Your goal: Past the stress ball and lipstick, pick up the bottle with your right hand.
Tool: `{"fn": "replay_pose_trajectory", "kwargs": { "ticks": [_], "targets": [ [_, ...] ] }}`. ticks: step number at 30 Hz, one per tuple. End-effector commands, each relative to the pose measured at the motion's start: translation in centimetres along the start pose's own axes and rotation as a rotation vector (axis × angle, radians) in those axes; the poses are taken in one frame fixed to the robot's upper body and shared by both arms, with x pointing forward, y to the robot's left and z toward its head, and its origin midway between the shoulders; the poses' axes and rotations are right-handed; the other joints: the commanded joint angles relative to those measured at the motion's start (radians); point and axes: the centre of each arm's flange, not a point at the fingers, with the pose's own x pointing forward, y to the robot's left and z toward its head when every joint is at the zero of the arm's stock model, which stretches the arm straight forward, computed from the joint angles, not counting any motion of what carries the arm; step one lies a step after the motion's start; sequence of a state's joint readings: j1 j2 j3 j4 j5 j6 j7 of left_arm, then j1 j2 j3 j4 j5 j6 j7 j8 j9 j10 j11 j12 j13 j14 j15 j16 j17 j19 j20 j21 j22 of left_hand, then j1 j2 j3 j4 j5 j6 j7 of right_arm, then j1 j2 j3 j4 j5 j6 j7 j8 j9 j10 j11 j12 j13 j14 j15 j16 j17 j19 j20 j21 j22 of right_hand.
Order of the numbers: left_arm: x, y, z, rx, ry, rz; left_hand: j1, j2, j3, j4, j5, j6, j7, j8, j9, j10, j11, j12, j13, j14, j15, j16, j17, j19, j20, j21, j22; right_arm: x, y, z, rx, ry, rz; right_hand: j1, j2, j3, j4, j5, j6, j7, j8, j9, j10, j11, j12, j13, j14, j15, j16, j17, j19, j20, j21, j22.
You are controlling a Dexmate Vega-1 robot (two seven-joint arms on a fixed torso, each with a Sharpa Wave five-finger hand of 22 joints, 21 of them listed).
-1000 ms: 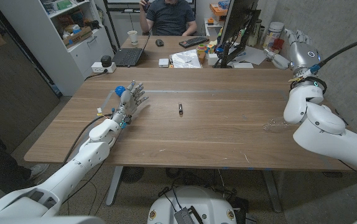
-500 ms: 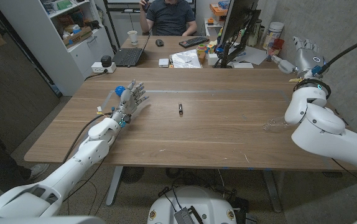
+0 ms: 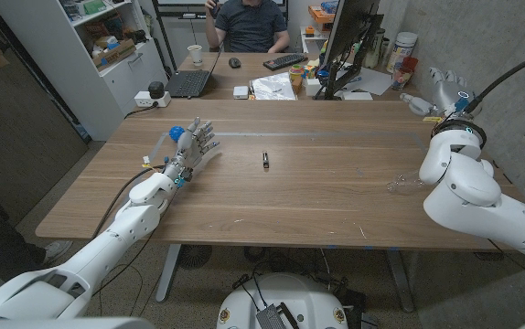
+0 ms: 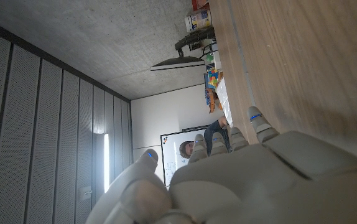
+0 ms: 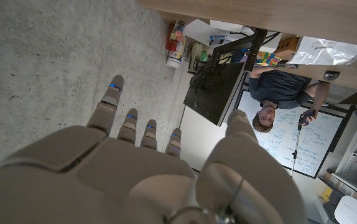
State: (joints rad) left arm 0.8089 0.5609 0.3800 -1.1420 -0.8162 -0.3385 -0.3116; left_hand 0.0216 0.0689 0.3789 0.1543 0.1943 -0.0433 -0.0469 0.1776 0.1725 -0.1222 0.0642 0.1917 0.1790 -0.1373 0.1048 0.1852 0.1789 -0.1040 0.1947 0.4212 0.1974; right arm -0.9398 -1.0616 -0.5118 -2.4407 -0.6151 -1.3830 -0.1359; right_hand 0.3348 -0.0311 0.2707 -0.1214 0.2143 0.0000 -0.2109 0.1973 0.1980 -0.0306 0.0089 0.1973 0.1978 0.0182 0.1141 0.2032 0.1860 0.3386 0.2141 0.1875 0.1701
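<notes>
- My right hand (image 3: 444, 84) is up in the air past the far right corner of the table (image 3: 317, 206), in front of the cluttered desk behind it. The fingers are apart and nothing is in them.
- In the right wrist view, the right hand (image 5: 141, 168) shows its palm side with the fingers fanned out towards the concrete wall. It is released and grasps nothing.
- The bottle (image 3: 403, 185) is a faint clear shape on the table near the right edge. It sits just beside my right forearm (image 3: 464, 187) and well apart from the raised hand. It is too see-through for me to tell whether it stands or lies.
- The lipstick (image 3: 265, 160) is a small dark stick lying near the middle of the table, with bare wood all round it.
- The stress ball (image 3: 177, 133) is blue and sits on the left side of the table, right beside my left hand (image 3: 194, 146). I cannot tell whether the two touch.
- My left hand is low over the wood with the fingers stretched out and spread towards the far edge. I see nothing gripped in it.
- The left wrist view shows the palm side of the left hand (image 4: 253, 174) with its fingertips reaching along the tabletop.
- Behind the table, a person (image 3: 249, 23) sits at the far desk. A laptop (image 3: 189, 82) is on that desk to the left and a dark monitor (image 3: 347, 37) to the right.
</notes>
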Motion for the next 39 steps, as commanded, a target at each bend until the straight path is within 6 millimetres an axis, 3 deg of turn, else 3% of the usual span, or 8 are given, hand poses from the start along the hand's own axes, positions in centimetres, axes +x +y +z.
{"fn": "replay_pose_trajectory", "kwargs": {
  "ticks": [1,25,39],
  "targets": [
    [0.2,-0.1,0.3,0.010,-0.001,-0.013,0.002,0.009,-0.005,-0.002,0.006,0.000,-0.007,0.005,0.003,-0.005,-0.002,0.007,0.002,-0.001,-0.002,0.005,0.005,0.004,0.007,0.000,0.003,-0.4,1.3,-0.1,-0.029,0.028,0.100,0.013,0.001,0.006,-0.004,-0.003,0.005,-0.008,0.003,0.003,0.003,-0.001,0.006,0.003,0.006,0.000,0.002,0.003,0.008,0.000,0.006,0.002],
    [0.3,0.3,0.2,0.007,0.002,-0.011,0.001,0.009,-0.008,-0.002,0.006,0.000,-0.008,0.005,0.003,-0.004,-0.001,0.007,0.002,-0.003,-0.003,0.004,0.005,0.004,0.007,-0.003,0.003,0.0,3.0,0.2,-0.099,0.074,0.227,0.075,0.005,0.014,-0.026,-0.011,-0.007,-0.009,0.001,0.004,-0.032,0.000,-0.002,0.003,0.025,-0.002,0.002,0.001,0.103,-0.002,0.027,0.004],
    [0.3,0.4,0.4,0.012,0.001,-0.011,0.001,0.009,-0.010,-0.002,0.006,0.000,-0.007,0.005,0.003,-0.004,0.000,0.007,0.002,-0.002,-0.001,0.005,0.005,0.005,0.007,-0.004,0.003,-0.4,5.0,0.0,-0.111,0.117,0.309,0.082,0.004,0.013,-0.027,-0.012,-0.011,-0.009,0.000,0.005,-0.036,-0.001,-0.002,0.003,0.024,-0.001,0.001,0.001,0.118,-0.001,0.028,0.003]
  ]
}}
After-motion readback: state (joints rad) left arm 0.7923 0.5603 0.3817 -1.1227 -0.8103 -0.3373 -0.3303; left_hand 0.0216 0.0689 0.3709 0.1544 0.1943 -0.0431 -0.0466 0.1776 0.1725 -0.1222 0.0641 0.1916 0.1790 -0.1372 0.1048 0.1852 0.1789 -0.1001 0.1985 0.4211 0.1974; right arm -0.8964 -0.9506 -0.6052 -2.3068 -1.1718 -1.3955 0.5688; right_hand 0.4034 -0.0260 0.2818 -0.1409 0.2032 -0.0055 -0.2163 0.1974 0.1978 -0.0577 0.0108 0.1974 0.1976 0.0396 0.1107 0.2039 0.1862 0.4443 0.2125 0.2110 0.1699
